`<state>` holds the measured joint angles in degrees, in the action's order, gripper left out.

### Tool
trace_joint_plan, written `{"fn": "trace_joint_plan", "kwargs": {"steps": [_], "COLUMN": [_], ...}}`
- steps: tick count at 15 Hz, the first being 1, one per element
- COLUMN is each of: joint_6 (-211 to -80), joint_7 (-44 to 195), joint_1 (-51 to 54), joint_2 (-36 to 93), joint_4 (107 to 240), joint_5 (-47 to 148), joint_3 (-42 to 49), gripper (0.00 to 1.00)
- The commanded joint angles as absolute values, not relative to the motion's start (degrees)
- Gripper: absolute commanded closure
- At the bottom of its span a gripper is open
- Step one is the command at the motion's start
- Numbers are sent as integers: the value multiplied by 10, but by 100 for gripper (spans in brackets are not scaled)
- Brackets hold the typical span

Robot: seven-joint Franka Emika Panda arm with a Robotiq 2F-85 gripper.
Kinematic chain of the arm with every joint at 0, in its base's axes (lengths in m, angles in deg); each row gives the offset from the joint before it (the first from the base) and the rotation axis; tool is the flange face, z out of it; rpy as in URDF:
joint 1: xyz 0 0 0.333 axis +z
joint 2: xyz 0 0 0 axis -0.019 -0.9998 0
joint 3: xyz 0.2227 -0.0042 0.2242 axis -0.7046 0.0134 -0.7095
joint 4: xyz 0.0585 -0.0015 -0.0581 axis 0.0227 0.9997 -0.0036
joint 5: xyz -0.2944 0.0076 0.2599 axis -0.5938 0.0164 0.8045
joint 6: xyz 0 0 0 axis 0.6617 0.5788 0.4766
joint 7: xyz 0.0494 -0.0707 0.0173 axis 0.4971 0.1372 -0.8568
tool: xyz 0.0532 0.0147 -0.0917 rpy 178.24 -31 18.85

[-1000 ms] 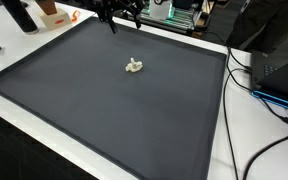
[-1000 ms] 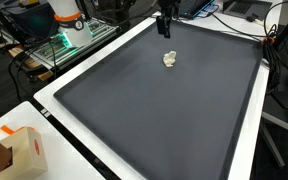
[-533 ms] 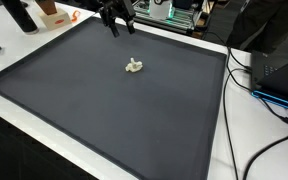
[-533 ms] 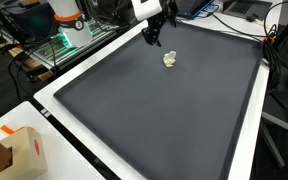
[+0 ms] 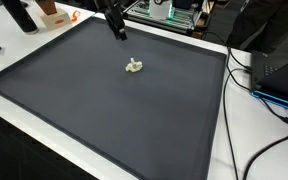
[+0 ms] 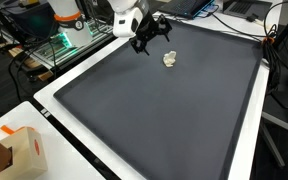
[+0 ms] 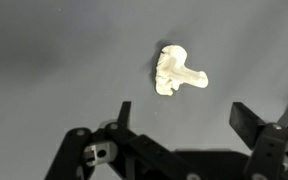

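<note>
In an exterior view, my gripper [image 5: 119, 33] hangs over the far edge of the dark mat [image 5: 104, 125]. The arm above it is cut off by the top of the frame. From here it is a thin dark shape against clutter, and I cannot tell how the jaws stand. The small white lump [image 5: 134, 67] lies on the mat nearer the camera than the gripper, apart from it, with bare mat between them. It is too small here for me to name. Cables [image 5: 246, 80] trail over the white table [image 5: 239, 140] beside the mat.

In an exterior view from another place, the gripper [image 6: 154, 38] is tilted, its white wrist piece behind it, and the jaws look spread. The small white lump [image 6: 170, 59] sits just beside and below the tips, not touched. The mat [image 6: 164, 125] runs out of frame at the bottom, and a cardboard box [image 6: 19, 150] is clipped at the corner.

In the wrist view the gripper [image 7: 184, 115] is plainly apart, holding nothing, one jaw at each side, with its body cut off below. The small white lump [image 7: 176, 72] lies on the mat [image 7: 54, 50] beyond the tips, roughly centred between them. It is knobbly and off-white, its exact make unclear.
</note>
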<state>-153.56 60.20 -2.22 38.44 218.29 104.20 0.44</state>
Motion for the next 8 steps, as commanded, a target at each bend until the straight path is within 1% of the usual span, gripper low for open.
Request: {"fn": "trace_joint_plan", "kwargs": {"steps": [1,8], "joint_6": [-1514,-1423], "joint_7": [666,743], "joint_1": [-29,-46], "joint_2": [365,326], "joint_4": [2183,2164], "joint_5": [1072,1137], "joint_3": [13,27], "gripper": [0,0]}}
